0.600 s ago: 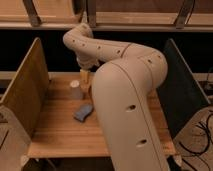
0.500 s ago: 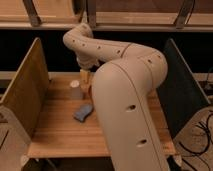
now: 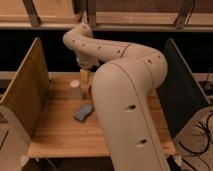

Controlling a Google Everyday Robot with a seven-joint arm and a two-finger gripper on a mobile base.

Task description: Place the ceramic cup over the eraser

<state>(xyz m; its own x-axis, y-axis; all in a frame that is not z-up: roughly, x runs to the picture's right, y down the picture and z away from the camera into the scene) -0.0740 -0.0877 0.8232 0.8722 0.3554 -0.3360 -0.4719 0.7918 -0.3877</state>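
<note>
Camera view: the gripper [image 3: 84, 78] is seen high over the far part of the wooden table [image 3: 59, 136], fingers apart. The ceramic cup [image 3: 75, 89] is observed upright on the table, just beside the gripper toward the picture's left. A blue-grey pad [image 3: 83, 112] is noted lying nearer the camera.

No readable text or labels

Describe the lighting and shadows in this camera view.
Camera view: warm, dim light on the wooden table and the arm, darkness behind; the tool hangs under the wrist at the table's back, beside the ceramic cup; the blue-grey pad casts a faint shadow; the arm hides the table's right side.
</note>
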